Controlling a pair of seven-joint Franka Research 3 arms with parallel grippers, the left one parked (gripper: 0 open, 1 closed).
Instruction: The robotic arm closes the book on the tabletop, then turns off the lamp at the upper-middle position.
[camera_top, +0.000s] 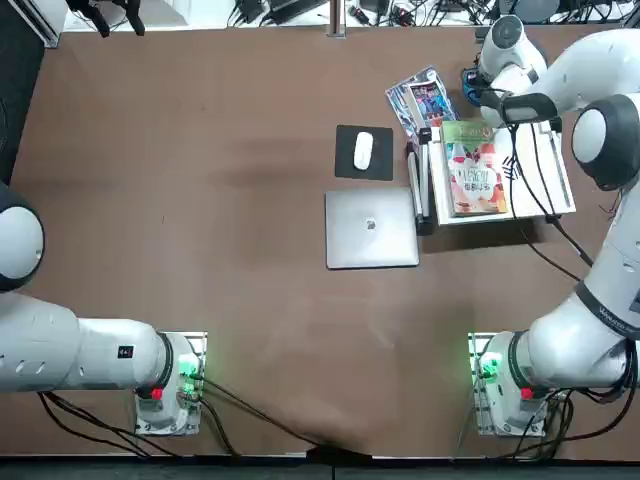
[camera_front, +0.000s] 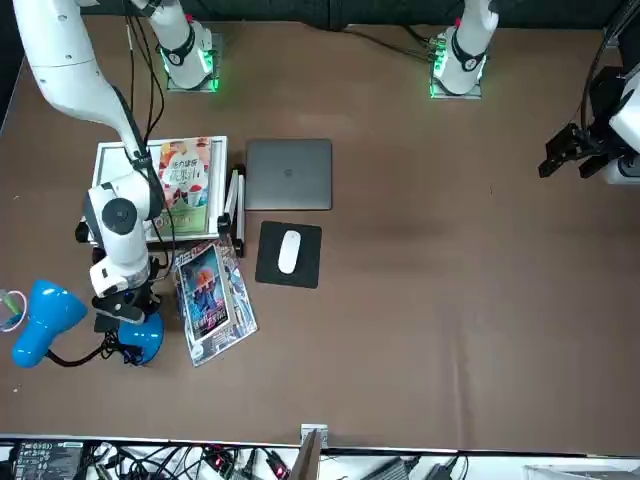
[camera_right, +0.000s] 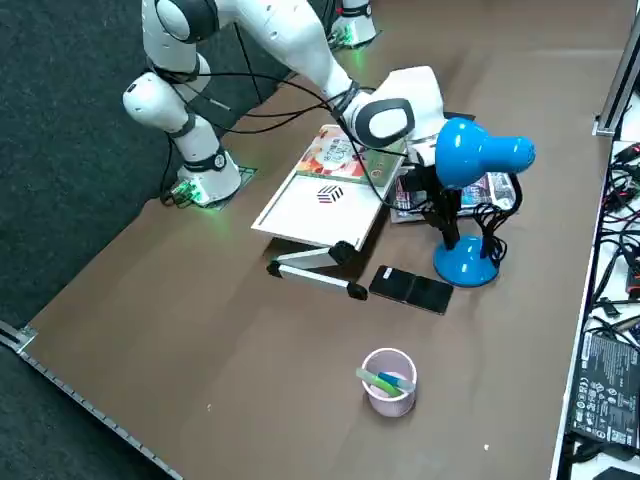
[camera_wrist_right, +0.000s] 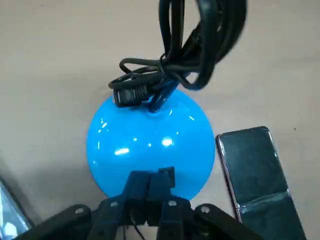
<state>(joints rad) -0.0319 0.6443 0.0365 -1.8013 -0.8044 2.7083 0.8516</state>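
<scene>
Taking the robot's own left to right, I first see the closed grey laptop (camera_top: 371, 228) lying flat on the brown surface (camera_top: 230, 240). Just beyond it is a black mouse pad (camera_top: 346, 165), with a white mouse (camera_top: 363, 151) on top. Next comes the glossy blue magazine (camera_front: 214, 300), flat on the surface, near the far edge of the white board (camera_top: 548, 180). The book (camera_top: 475, 178) lies shut on that board, green cover up, its red-and-white cartoon picture showing

Farther right, the robotic arm (camera_right: 290, 30) reaches out over the board, its black cables hanging across it. At its end, the right tool (camera_wrist_right: 149, 177) is over the lamp's round blue base, its two fingers closed together with nothing between them; whether they touch the base I can't tell

The lamp (camera_right: 465, 262) stands upright on its disc beyond the board, black cable bundled around its neck and its blue head (camera_front: 50, 322) leaning out to the right. I can't make out whether it is lit. Just beside the base lies a black phone (camera_right: 411, 289), and well apart, farther right, stands a pink-rimmed cup (camera_right: 390, 390) with pens (camera_right: 378, 382) in it
</scene>
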